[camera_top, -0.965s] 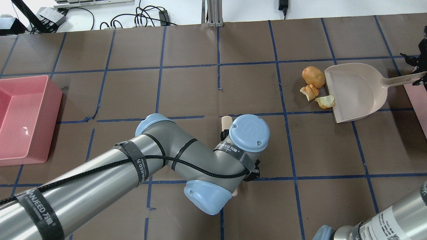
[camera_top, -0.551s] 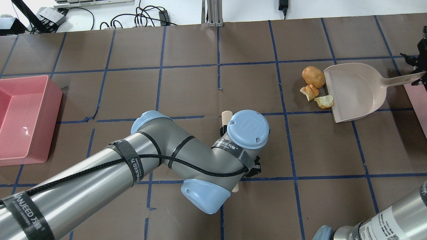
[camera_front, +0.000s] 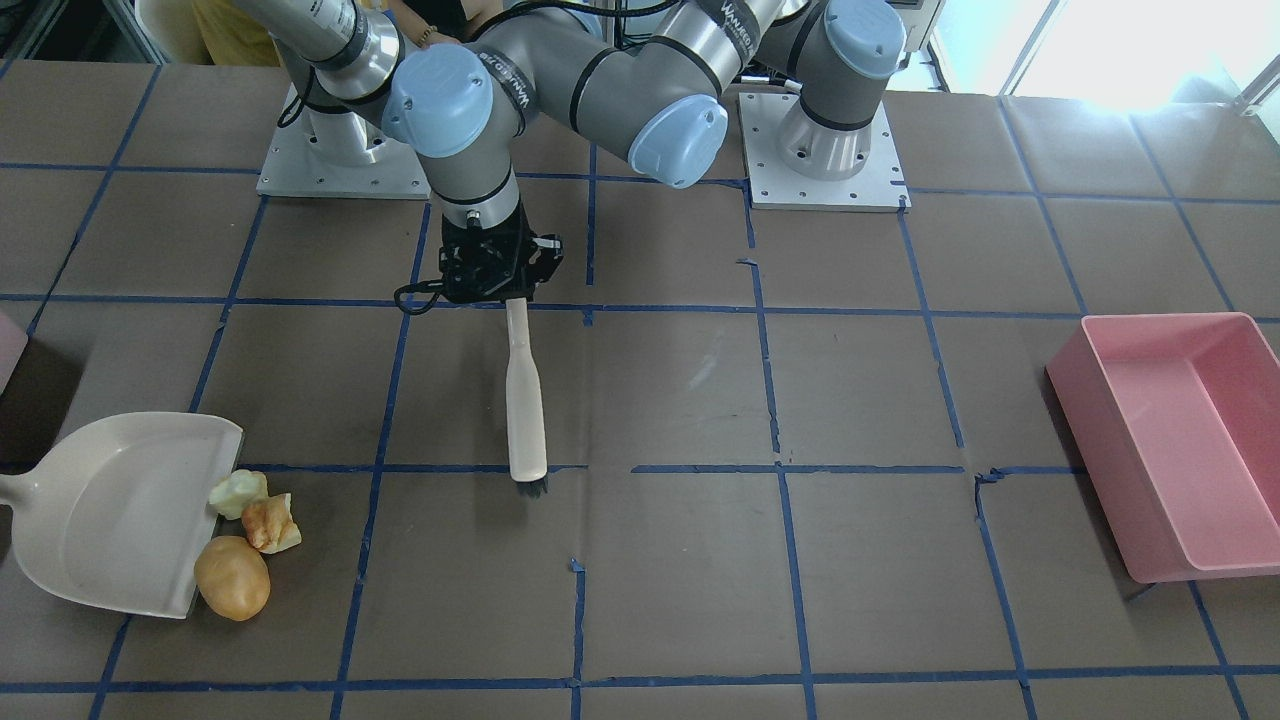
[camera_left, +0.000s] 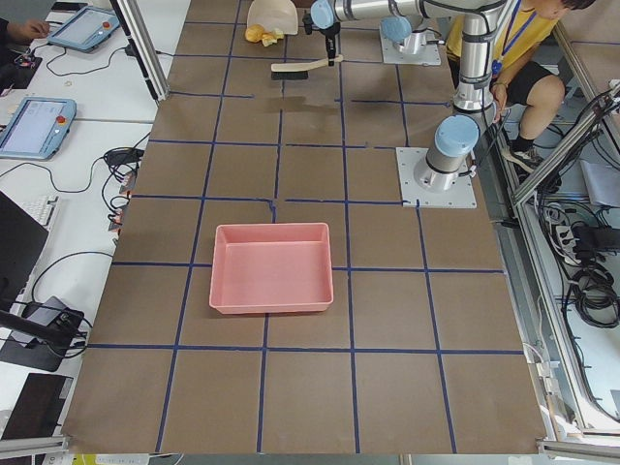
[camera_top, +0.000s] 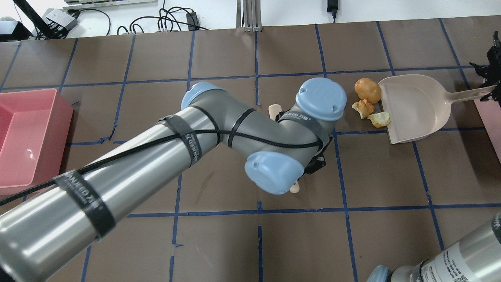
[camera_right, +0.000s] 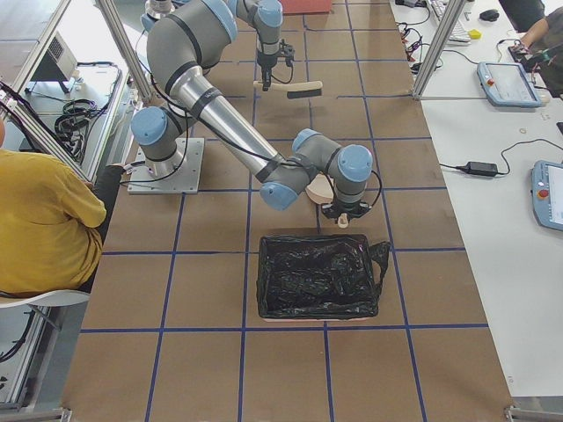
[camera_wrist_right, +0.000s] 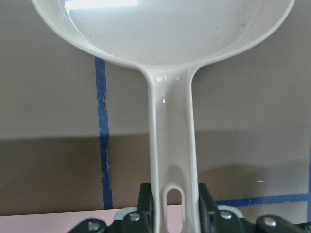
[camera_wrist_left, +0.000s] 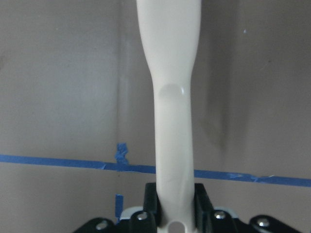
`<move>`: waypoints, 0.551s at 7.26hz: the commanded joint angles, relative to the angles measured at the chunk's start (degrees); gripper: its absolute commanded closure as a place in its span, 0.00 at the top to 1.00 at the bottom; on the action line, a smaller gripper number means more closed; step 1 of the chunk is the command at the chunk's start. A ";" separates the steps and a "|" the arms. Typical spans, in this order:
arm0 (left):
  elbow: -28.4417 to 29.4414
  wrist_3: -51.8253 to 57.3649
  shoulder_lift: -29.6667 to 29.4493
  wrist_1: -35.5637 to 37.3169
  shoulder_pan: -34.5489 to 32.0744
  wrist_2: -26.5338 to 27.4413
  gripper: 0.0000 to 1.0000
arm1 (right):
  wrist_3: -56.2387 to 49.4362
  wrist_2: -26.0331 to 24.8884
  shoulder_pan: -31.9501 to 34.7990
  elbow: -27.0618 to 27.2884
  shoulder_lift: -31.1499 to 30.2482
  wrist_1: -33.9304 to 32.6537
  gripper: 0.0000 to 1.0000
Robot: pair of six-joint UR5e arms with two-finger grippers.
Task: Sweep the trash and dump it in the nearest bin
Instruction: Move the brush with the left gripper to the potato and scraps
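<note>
The trash lies in a cluster at the mouth of the cream dustpan (camera_top: 415, 105): an orange-yellow oval (camera_top: 368, 90), an orange-and-white chunk (camera_top: 363, 107) and a pale chunk (camera_top: 380, 118). My right gripper (camera_top: 491, 84) is shut on the dustpan's handle (camera_wrist_right: 172, 145). My left gripper (camera_front: 495, 270) is shut on the handle of a cream brush (camera_front: 525, 400), whose dark bristles (camera_front: 530, 488) point down at the table, a grid square short of the trash. The wrist hides most of the brush from overhead. The bin shows as a pale pink sliver (camera_top: 492, 125) at the right edge.
A large pink tray (camera_front: 1180, 440) sits at the table's far left-arm end. In the exterior right view a container lined with a black bag (camera_right: 318, 277) stands beside the right arm. Blue tape lines grid the brown table. A person sits behind the robot.
My left arm has carried the brush away from the robot and to the right, closer to the trash. The dustpan has barely shifted.
</note>
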 commanded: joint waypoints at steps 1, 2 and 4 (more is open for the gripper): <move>19.73 -3.33 -12.66 -5.83 -1.59 -3.01 0.00 | 0.02 0.00 0.15 0.08 0.34 0.10 0.00; 26.61 -3.43 -16.90 -9.52 -4.04 -3.03 0.00 | 0.10 0.09 0.15 -0.01 0.34 0.10 0.00; 35.52 -4.48 -22.72 -10.87 -6.69 -3.12 0.00 | 0.54 0.09 0.15 0.08 0.34 0.27 0.00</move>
